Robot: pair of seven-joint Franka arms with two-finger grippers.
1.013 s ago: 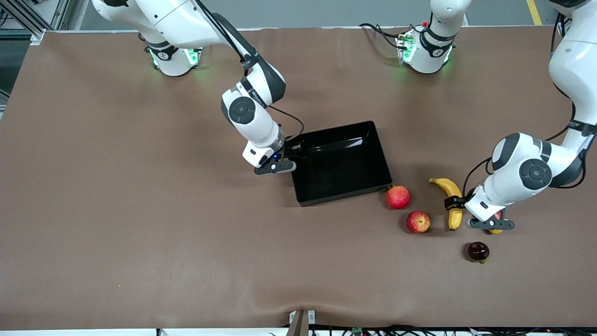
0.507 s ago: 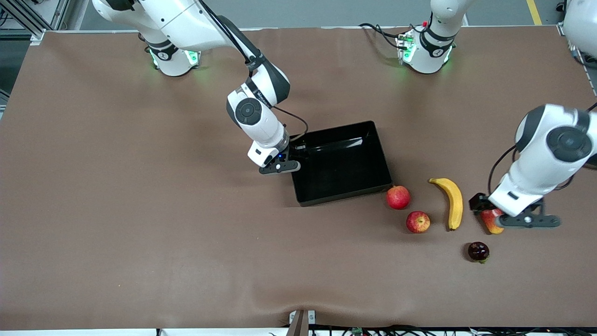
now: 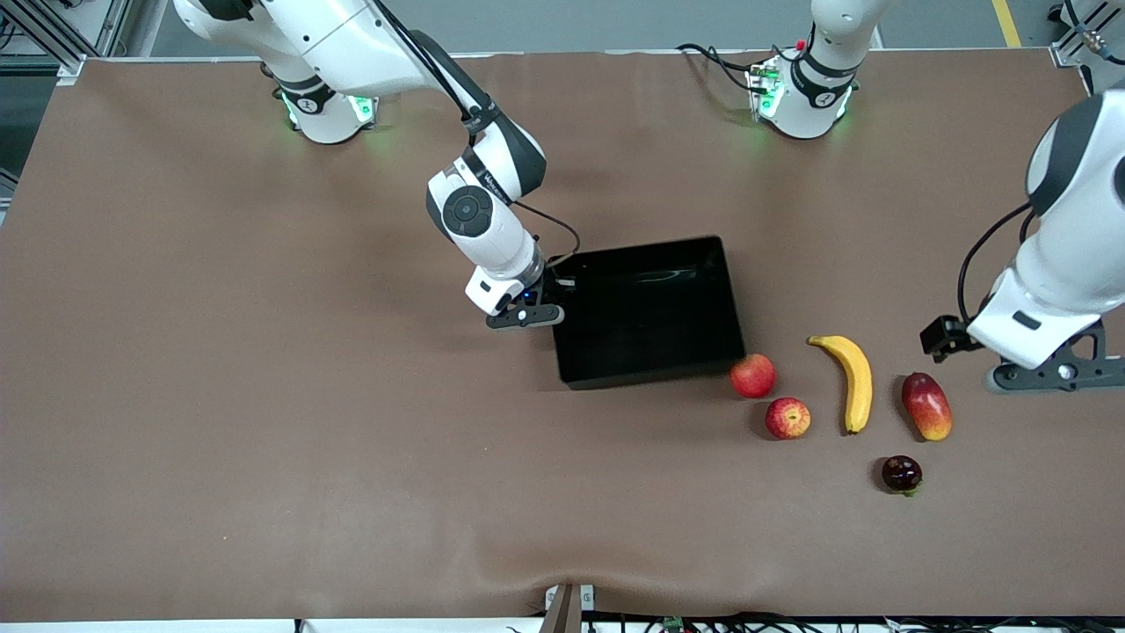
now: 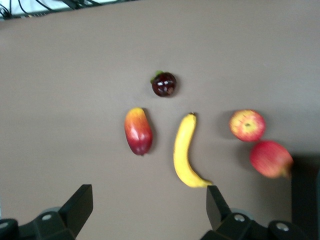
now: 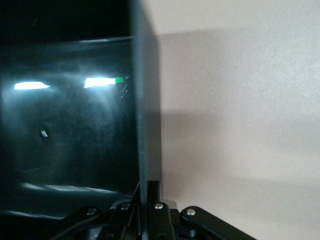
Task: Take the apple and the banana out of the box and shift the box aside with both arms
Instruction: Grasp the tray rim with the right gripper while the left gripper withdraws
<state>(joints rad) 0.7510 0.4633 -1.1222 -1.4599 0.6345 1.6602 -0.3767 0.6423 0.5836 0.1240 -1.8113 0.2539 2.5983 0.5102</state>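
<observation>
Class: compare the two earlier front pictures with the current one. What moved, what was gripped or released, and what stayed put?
The left gripper released the oval red-yellow mango onto the brown table and rose, now open. The right gripper, shut on the glossy black rectangular box's wall, shifted it slightly. The yellow banana, two red apples and dark round fruit stayed put.
</observation>
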